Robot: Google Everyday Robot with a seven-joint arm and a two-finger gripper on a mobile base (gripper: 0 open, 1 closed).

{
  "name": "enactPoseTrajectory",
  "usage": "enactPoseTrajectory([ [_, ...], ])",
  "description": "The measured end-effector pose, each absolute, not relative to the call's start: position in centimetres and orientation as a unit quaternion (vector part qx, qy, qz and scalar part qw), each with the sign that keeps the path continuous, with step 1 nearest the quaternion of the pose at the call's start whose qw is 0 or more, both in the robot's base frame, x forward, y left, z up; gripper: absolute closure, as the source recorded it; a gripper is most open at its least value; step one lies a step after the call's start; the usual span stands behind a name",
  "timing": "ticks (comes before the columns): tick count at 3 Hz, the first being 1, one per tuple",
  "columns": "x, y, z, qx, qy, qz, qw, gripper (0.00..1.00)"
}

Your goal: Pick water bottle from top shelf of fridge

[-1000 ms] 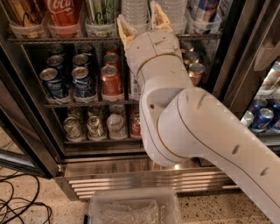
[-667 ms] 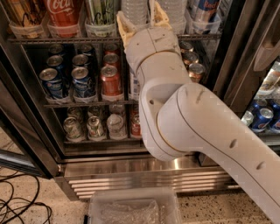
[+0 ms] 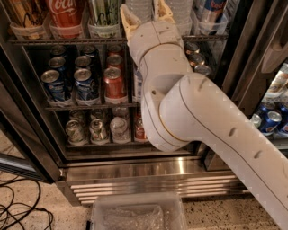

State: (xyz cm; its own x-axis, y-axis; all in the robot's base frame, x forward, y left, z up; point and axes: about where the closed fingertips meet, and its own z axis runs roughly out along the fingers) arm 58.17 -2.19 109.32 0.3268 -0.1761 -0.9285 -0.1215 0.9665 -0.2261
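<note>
The fridge (image 3: 148, 177) stands open in front of me. Its top shelf (image 3: 67, 40) carries tall cans and clear bottles in plastic dividers. The water bottle (image 3: 140, 4) is clear and ribbed, at the top centre; only its lower part shows. My gripper (image 3: 145, 12) is up at that shelf, open, with one tan finger (image 3: 128, 17) left of the bottle and the other (image 3: 163, 8) right of it. I cannot tell whether the fingers touch it. My white arm hides the middle of the fridge.
A second clear bottle (image 3: 181, 9) stands right of the gripper. A Coca-Cola can (image 3: 66, 12) and a green can (image 3: 104, 12) stand to its left. Lower racks hold short cans (image 3: 114, 83). A clear plastic bin (image 3: 137, 213) and cables (image 3: 18, 211) lie on the floor.
My gripper has moved a little up and further onto the top shelf around the water bottle. Nothing else has moved.
</note>
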Motion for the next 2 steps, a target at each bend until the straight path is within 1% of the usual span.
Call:
enactPoseTrajectory([
  [1, 59.2, -2.1, 109.3, -0.119, 0.583, -0.011, 0.803, 0.41],
  [2, 60.5, -2.0, 109.0, -0.114, 0.591, -0.004, 0.799, 0.42],
])
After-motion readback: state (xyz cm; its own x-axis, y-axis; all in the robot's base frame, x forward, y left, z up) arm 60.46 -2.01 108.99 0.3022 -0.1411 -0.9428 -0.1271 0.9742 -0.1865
